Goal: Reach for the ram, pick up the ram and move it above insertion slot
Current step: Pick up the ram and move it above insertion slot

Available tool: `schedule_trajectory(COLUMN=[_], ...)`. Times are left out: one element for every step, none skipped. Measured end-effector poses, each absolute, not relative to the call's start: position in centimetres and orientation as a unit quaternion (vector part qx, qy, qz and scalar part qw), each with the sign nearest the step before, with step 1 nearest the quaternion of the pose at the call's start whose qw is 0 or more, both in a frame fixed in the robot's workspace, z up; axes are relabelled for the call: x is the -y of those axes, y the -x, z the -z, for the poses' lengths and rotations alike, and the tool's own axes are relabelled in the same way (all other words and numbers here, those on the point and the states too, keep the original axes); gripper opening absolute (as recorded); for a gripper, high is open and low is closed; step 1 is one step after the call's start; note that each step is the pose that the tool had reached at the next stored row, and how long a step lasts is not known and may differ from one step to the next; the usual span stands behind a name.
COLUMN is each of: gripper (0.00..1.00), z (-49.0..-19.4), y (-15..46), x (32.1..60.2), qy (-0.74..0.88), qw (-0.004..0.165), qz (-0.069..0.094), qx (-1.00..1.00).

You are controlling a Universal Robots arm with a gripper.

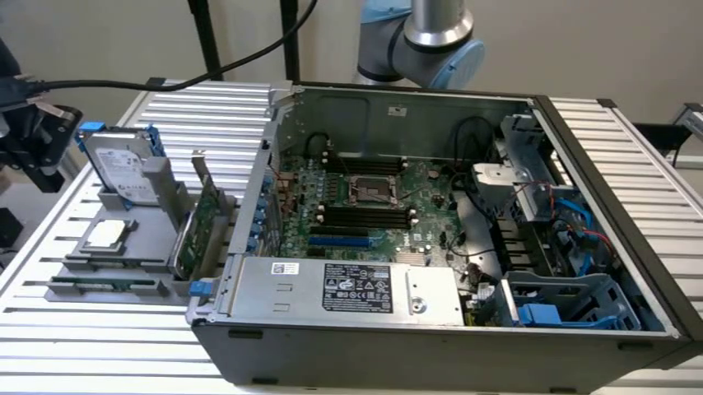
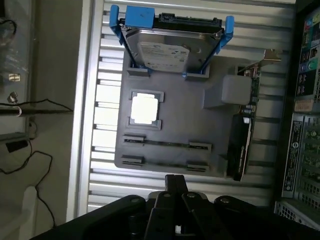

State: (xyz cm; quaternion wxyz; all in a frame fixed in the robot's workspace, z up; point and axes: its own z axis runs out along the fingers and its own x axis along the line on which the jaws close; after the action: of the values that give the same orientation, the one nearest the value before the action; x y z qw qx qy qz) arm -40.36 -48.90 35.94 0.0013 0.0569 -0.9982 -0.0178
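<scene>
While your gripper (image 2: 175, 184) is hanging well above the gray parts tray (image 1: 79, 262), its fingers drawn together on nothing, the ram (image 1: 104, 285) is resting in the tray's front holder, well apart from the fingertips and not yet touched. In the exterior view you are seeing it at about 8 o'clock from the open computer case (image 1: 439, 354). The CPU (image 1: 107, 234) is sitting just behind it at 12 o'clock, the hard drive (image 1: 118, 164) is standing farther back, and the taller expansion card (image 1: 196, 239) is rising at its 2 o'clock, beside the case wall. The ram's long axis is running from 9 o'clock to 3 o'clock across that view, parallel to the tray's front edge. In the wrist view the tray's slotted holders are lying just ahead of the fingertips, between them and the CPU, so the ram appears to be sitting below and slightly ahead of the gripper. The stick is showing as a thin, narrow green strip, low in its cradle, its chips too small to make out.
</scene>
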Motion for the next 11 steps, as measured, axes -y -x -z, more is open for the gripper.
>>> schedule_trajectory(gripper=[0.11,0.11,0.11,0.11,0.11,0.11,0.11,0.11,0.11,0.11,0.11], z=[-35.94,-35.94,-35.94,-35.94,-35.94,-35.94,-35.94,-35.94,-35.94,-35.94,-35.94], y=[40.36,40.36,40.37,40.36,40.36,40.37,40.36,40.36,40.37,40.36,40.36], x=[48.90,48.90,48.90,48.90,48.90,48.90,48.90,48.90,48.90,48.90,48.90], qy=[-0.066,-0.075,-0.084,-0.093,-0.102,-0.111,-0.120,-0.129,-0.139,-0.147,-0.156], qw=[0.002,0.002,0.002,0.002,0.002,0.002,0.002,0.003,0.003,0.003,0.003], qz=[0.018,0.018,0.018,0.018,0.018,0.018,0.018,0.018,0.018,0.018,0.018], qx=[0.998,0.997,0.996,0.996,0.995,0.994,0.993,0.991,0.990,0.989,0.988])
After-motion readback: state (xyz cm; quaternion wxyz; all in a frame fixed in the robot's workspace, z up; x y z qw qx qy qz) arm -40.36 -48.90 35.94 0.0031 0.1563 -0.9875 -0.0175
